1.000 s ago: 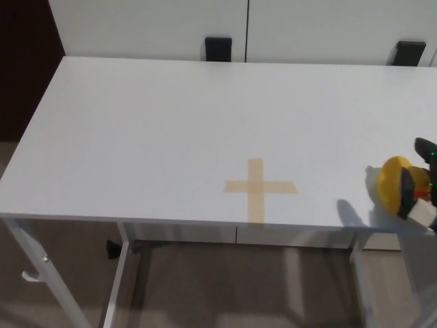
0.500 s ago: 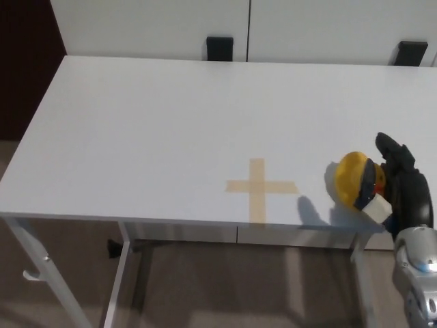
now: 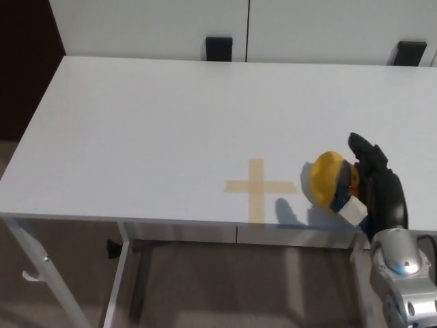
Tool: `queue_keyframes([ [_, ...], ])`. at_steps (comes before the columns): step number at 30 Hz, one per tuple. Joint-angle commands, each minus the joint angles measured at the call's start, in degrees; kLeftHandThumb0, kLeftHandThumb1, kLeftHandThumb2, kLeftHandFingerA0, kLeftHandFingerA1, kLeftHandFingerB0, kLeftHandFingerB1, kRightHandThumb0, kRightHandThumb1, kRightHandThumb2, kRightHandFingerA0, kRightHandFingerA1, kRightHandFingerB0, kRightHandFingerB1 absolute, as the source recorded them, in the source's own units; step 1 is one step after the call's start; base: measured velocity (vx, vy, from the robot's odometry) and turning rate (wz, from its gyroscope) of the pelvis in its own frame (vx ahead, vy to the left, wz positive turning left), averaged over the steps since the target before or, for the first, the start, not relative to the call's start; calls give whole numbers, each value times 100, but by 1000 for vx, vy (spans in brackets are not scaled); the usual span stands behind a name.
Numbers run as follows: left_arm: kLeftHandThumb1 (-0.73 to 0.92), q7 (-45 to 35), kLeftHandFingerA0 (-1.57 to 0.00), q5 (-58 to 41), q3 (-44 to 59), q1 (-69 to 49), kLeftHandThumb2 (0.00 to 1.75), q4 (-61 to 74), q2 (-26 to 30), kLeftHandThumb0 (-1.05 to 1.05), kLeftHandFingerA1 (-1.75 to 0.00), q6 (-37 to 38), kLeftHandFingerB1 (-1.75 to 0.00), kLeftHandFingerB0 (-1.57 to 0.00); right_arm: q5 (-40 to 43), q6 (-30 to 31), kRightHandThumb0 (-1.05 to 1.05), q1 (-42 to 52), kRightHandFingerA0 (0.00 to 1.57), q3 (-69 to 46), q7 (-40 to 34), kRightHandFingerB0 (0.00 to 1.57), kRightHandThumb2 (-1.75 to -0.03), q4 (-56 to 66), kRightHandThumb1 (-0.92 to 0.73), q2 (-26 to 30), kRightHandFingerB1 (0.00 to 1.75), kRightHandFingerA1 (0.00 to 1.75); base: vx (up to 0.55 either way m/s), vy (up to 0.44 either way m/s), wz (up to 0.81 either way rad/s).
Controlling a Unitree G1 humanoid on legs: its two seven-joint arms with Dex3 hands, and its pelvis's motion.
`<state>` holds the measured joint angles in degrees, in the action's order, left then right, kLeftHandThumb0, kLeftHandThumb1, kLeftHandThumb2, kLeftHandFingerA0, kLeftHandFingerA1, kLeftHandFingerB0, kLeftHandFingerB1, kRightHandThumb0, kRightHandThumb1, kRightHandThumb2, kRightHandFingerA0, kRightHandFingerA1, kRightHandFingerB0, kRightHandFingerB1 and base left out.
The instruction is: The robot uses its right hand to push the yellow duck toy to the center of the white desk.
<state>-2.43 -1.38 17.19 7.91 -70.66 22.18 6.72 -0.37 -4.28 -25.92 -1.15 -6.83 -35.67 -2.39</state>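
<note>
The right hand [image 3: 372, 179] rests against the yellow duck toy's [image 3: 329, 179] right flank, so force points toward the tape cross [image 3: 259, 186]. Its fingers lie extended, gripping nothing. The white desk [image 3: 171, 123] offers a smooth sliding surface.

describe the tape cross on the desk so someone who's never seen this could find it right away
Start at the white desk and look toward its near edge, slightly right of middle. The tape cross lies flat there, a tan plus sign. It sits just left of the yellow duck toy that the right hand is behind; it is the only flat mark on the surface.
</note>
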Motion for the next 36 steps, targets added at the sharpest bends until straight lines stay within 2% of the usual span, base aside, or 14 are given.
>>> queue_keyframes([
  [1, 65, -17, -85, -50, -17, 14, 74, -19, 34, -15, -68, 297, -65, -78, -229, 161, -84, 87, 6, 321, 166, 11, -69, -19, -92, -105, 36, 46, 0, 0, 0],
  [2, 64, 21, -85, -44, -23, 23, 75, -27, 29, -14, -68, 291, -65, -79, -260, 187, -38, 70, 1, 423, 190, 0, -109, 6, -46, -134, 50, 53, 0, 0, 0],
  [4, 64, 47, -85, -36, -31, 21, 75, -27, 25, -14, -68, 297, -65, -79, -261, 183, -38, 69, 1, 471, 209, 0, -109, 10, -46, -145, 50, 53, 0, 0, 0],
  [5, 63, 53, -85, -43, -27, 26, 75, -20, 31, -14, -68, 277, -65, -79, -256, 183, -87, 72, 9, 488, 210, 15, -70, 8, -92, -157, 39, 47, 0, 0, 0],
  [13, 62, 42, -88, -34, -48, 31, 78, -23, 38, -14, -69, 329, -65, -81, -353, 216, -91, 129, 9, 695, 188, 14, -73, 59, -92, -244, 42, 52, 0, 0, 0],
  [14, 61, 36, -89, -35, -48, 35, 81, -25, 42, -12, -71, 326, -68, -83, -380, 208, -38, 141, 2, 741, 184, 0, -110, 49, -44, -275, 51, 53, 0, 0, 0],
  [16, 61, 32, -89, -38, -47, 37, 81, -25, 45, -12, -71, 325, -68, -83, -397, 201, -38, 149, 2, 774, 182, 0, -110, 42, -44, -297, 51, 53, 0, 0, 0],
  [17, 62, 34, -90, -38, -49, 42, 79, -29, 48, -13, -71, 313, -67, -82, -412, 192, -88, 148, 2, 803, 167, 10, -118, 39, -76, -329, 51, 51, 0, 0, 0],
  [19, 61, 27, -89, -33, -58, 45, 79, -30, 54, -13, -71, 309, -68, -81, -434, 196, -91, 143, 1, 851, 134, 8, -119, 58, -80, -372, 37, 44, 0, 0, 0],
  [25, 62, 18, -92, -18, -94, 62, 81, 2, 45, -12, -73, 305, -67, -84, -475, 194, -86, 74, 0, 870, 17, 7, -119, 34, -77, -489, 36, 39, 0, 0, 0],
  [26, 64, 26, -90, -11, -107, 72, 76, 4, 41, -14, -69, 283, -65, -81, -481, 216, -95, 60, 0, 870, -8, 7, -120, 36, -82, -520, 32, 15, 0, 0, 0],
  [31, 65, 71, -87, 22, -162, 104, 70, -11, 18, -15, -66, 275, -66, -83, -501, 292, -99, -12, 0, 858, -73, 6, -123, 4, -86, -615, 14, 17, 0, 0, 0],
  [35, 65, 164, -86, 57, -212, 114, 68, 3, -11, -14, -64, 294, -66, -86, -520, 275, -94, -77, 0, 848, -132, 0, -122, -53, -83, -671, 14, 20, 0, 0, 0],
  [36, 66, 191, -89, 55, -220, 125, 64, 4, -23, -15, -65, 281, -66, -85, -557, 240, -97, -95, 0, 857, -187, 10, -122, -85, -85, -686, 6, 18, 0, 0, 0],
])
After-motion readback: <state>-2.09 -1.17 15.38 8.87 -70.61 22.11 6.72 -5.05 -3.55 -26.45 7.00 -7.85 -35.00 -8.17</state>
